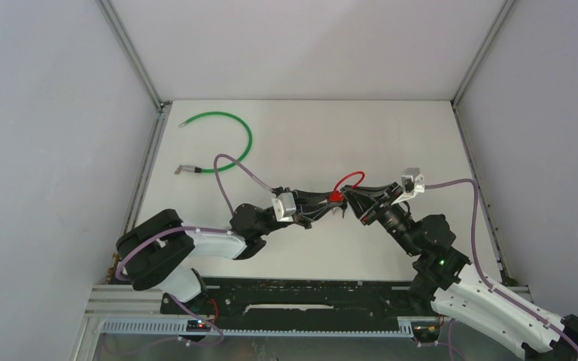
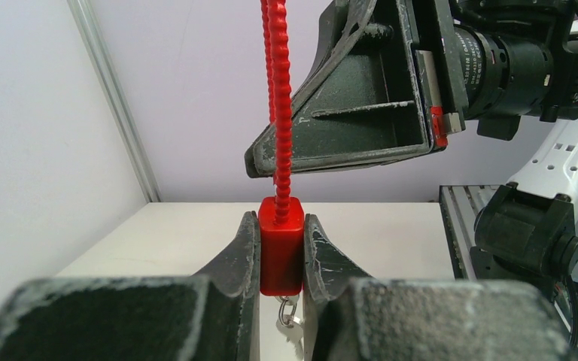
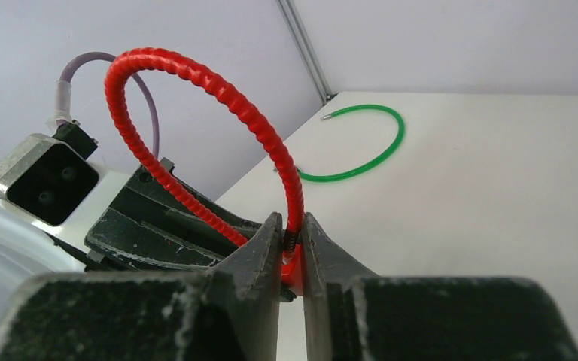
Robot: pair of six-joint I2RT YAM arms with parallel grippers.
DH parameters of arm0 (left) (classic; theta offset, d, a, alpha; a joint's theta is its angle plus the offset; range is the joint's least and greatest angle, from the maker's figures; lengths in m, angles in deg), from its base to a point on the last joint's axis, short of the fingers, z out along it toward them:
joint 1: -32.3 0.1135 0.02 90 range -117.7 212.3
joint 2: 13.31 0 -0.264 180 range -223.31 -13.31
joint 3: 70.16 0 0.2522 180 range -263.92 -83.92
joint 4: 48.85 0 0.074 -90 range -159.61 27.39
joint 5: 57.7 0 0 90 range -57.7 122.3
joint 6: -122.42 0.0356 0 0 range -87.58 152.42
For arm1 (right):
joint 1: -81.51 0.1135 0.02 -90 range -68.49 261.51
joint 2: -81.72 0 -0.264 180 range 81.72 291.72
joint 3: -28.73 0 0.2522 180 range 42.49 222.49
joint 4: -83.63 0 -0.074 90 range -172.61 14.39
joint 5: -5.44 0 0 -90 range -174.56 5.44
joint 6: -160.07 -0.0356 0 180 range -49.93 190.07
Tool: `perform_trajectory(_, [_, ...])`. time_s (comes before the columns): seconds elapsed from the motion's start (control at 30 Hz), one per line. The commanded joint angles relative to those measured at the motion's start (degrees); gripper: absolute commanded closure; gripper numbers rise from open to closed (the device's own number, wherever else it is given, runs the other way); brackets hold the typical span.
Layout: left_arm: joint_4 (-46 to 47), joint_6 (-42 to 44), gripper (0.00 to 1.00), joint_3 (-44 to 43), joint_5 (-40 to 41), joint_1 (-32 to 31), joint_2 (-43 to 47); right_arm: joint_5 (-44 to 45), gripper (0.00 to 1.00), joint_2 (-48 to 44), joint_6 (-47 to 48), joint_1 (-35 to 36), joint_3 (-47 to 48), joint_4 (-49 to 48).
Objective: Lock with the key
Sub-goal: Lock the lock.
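**A:** Starting at the left, what could go wrong?

**B:** The left gripper (image 2: 281,229) is clamped on the red lock body (image 2: 281,252), held up off the desk (image 1: 308,135). The key (image 2: 290,325) hangs beneath it on a small ring, between the fingers. With both grippers occupied, one must release before the key can be reached. If the left one releases, the body could drop or swing on its cable.

**A:** And further right?

**B:** The red cable (image 3: 196,71) loops up and comes back down into the right gripper (image 3: 292,235), which is closed on the cable's end, right at the lock body. Whether that end is fully seated cannot be told. If it isn't, the springy loop may pop it out on release, and turning the key would lock nothing. The two grippers are also very close together, so a twist could knock one against the other.

**A:** The surroundings?

**B:** A plain white desk, with a green cable (image 1: 249,140) lying well apart at the far left. Pale walls close it in on three sides, with metal posts (image 1: 132,53) in the corners.
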Motion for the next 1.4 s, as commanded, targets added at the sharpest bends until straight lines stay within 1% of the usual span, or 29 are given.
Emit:
perform_trajectory(0.0, [5.7,1.3,1.00,-2.6,-0.6,0.0,1.2,-1.3,0.86,-0.5,0.0,-0.1,2.5,-2.0])
perform_trajectory(0.13, [5.7,1.4,1.00,-2.6,-0.6,0.0,1.0,-1.2,1.00,-0.6,0.5,-0.1,2.5,-2.0])
perform_trajectory(0.3, [5.7,1.4,1.00,-2.9,-0.5,0.0,0.9,-1.8,1.00,0.1,2.6,0.4,2.5,-1.8])
perform_trajectory(0.53, [5.7,1.3,1.00,-3.1,-0.4,0.0,0.7,1.2,1.00,1.8,10.9,4.6,3.4,0.3])
perform_trajectory(0.63, [5.7,1.4,1.00,-3.1,-0.4,0.0,0.8,4.1,1.00,3.6,15.6,7.4,5.4,3.6])
perform_trajectory(0.73, [5.8,1.3,1.00,-3.1,-0.5,0.0,0.8,8.7,1.00,5.6,20.4,10.8,7.0,6.2])
perform_trajectory(0.87, [5.7,1.4,1.00,-3.1,-0.6,0.0,0.8,13.7,1.00,7.6,23.8,13.9,7.8,8.4])
perform_trajectory(1.03, [5.7,1.3,1.00,-3.0,-0.5,0.0,0.9,16.0,1.00,8.2,23.8,15.0,7.3,11.1])
perform_trajectory(1.37, [5.3,1.4,1.00,-3.0,0.1,0.0,1.0,17.2,1.00,7.3,21.6,17.0,3.4,10.4])
